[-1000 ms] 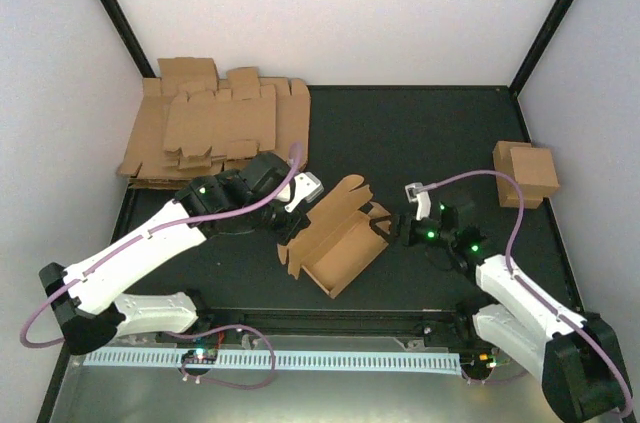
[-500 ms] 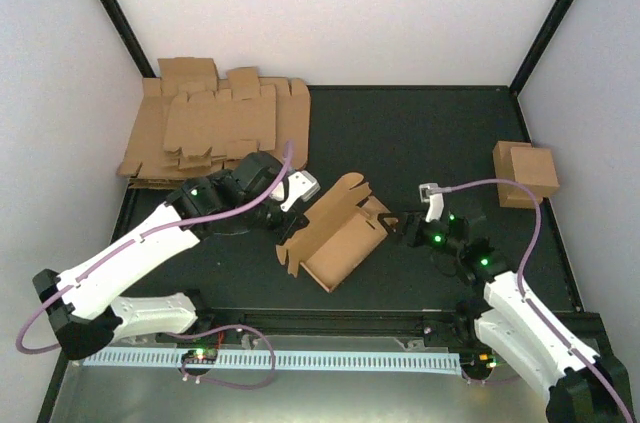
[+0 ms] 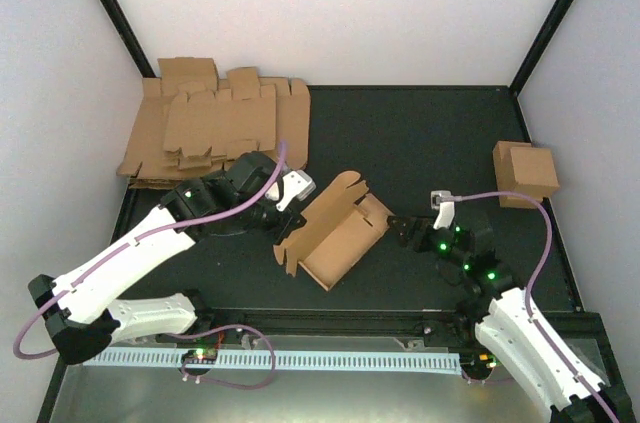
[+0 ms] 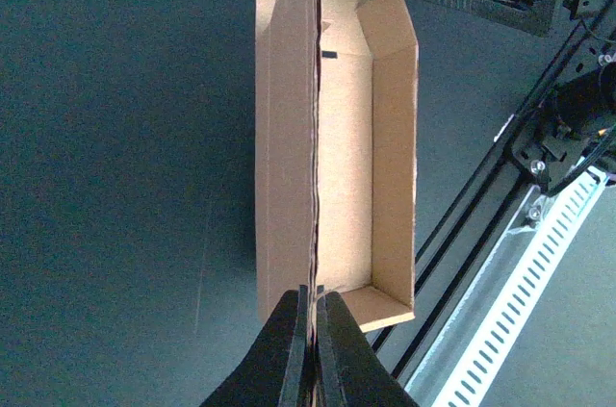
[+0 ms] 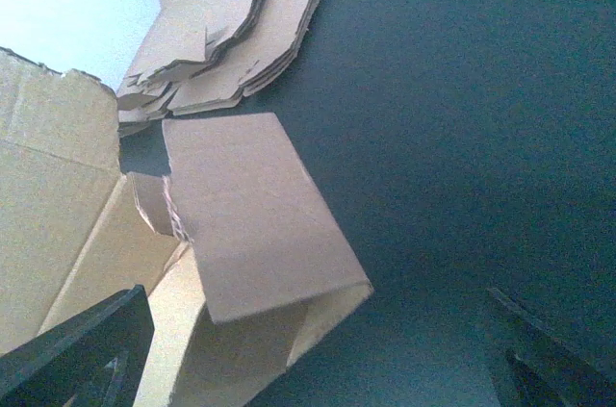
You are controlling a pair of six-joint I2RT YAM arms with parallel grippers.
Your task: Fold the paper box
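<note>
The paper box [image 3: 338,233] is a half-formed brown cardboard tray in the middle of the black table, its long walls raised and its end flaps loose. My left gripper [image 3: 289,220] is shut on the tray's left long wall. In the left wrist view that wall [image 4: 314,118] runs edge-on up from the pinched fingertips [image 4: 314,299]. My right gripper [image 3: 401,229] stands open just off the box's right end. In the right wrist view the end flap [image 5: 252,219] juts between the spread fingers [image 5: 82,349], touching neither.
A pile of flat brown blanks [image 3: 215,128] lies at the back left, also showing as blanks [image 5: 231,32] in the right wrist view. A folded brown box [image 3: 525,173] stands at the right edge. A black rail [image 3: 330,318] and a white slotted strip [image 3: 300,358] run along the near edge.
My right arm has drawn back to the right, away from the box's end, with its jaws spread slightly wider. The left gripper and the box have shifted a little to the left.
</note>
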